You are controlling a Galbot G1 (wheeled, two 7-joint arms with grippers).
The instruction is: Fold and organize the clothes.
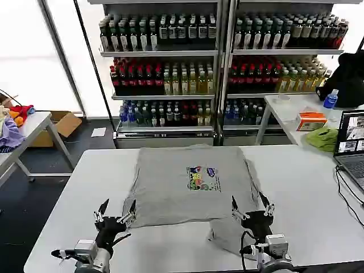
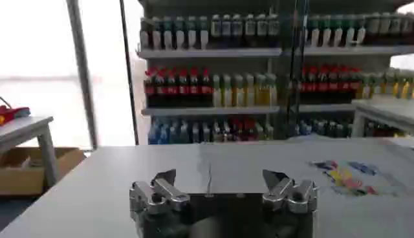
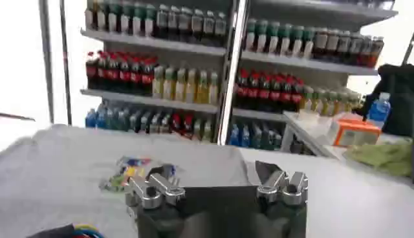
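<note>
We see the grey shirt (image 1: 190, 185) lying flat mid-table (image 1: 301, 187), print up. Our left gripper (image 1: 115, 215) hovers at its seven o'clock corner, right gripper (image 1: 252, 211) at five o'clock — both spread apart, empty.

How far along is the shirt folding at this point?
Partly done, it seems: the grey shirt lies print-up on the white table, sides apparently tucked under, with one flap still hanging out at its near right corner. Nothing is in hand: the left gripper and right gripper sit open at the near hem. Remaining folds are left.
</note>
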